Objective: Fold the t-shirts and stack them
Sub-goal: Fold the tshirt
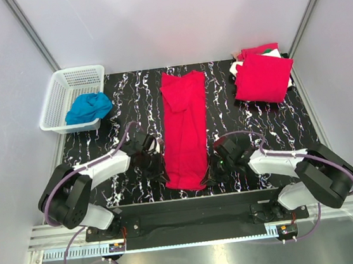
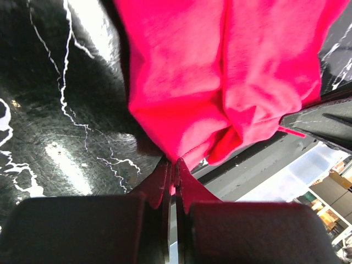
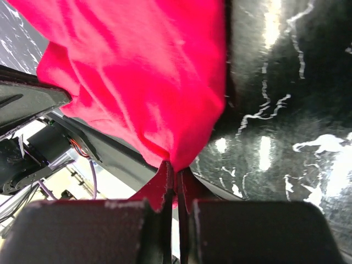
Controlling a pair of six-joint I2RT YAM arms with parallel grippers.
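Observation:
A bright red t-shirt (image 1: 185,128), folded into a long narrow strip, lies down the middle of the black marbled table. My left gripper (image 1: 165,170) is shut on its near left corner. In the left wrist view the gripper (image 2: 175,165) pinches a bunch of the red fabric (image 2: 220,71). My right gripper (image 1: 214,166) is shut on the near right corner. The right wrist view shows this gripper (image 3: 177,171) holding the cloth (image 3: 143,71) the same way. Folded red t-shirts (image 1: 262,76) are stacked at the back right, with white and green (image 1: 272,51) showing beneath.
A white plastic basket (image 1: 64,94) stands at the back left with a blue cloth (image 1: 89,107) in it. The table's near edge (image 1: 190,197) runs close to both grippers. Grey walls close in the sides and back.

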